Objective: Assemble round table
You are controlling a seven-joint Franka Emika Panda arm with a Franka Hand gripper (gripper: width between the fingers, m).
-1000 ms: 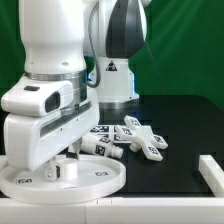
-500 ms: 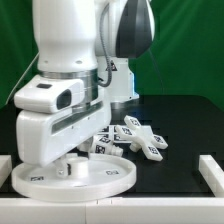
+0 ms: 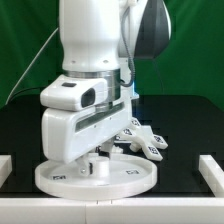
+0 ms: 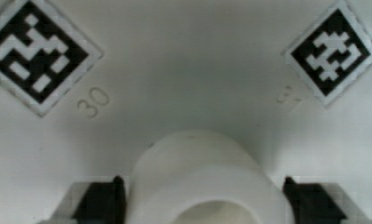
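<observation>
The large rimmed round disc point(image 3: 132, 178) lies flat on the black table at the front. My gripper point(image 3: 95, 162) stands straight down over its middle. In the wrist view the disc's tagged face point(image 4: 183, 90) fills the frame, and my gripper point(image 4: 208, 202) is shut on the raised white hub point(image 4: 204, 165) at the disc's centre, with one dark finger point(image 4: 105, 200) against each side of it. The cross-shaped piece point(image 3: 149, 143) lies behind the disc toward the exterior view's right. The short post is mostly hidden behind my hand.
White rail pieces stand on the table at the exterior view's right edge point(image 3: 212, 168) and left edge point(image 3: 4, 170). The arm's base and body point(image 3: 150, 40) rise behind the parts against a green backdrop.
My gripper and the round disc have moved together toward the exterior view's right, closer to the cross-shaped piece. The post is now covered by my hand.
</observation>
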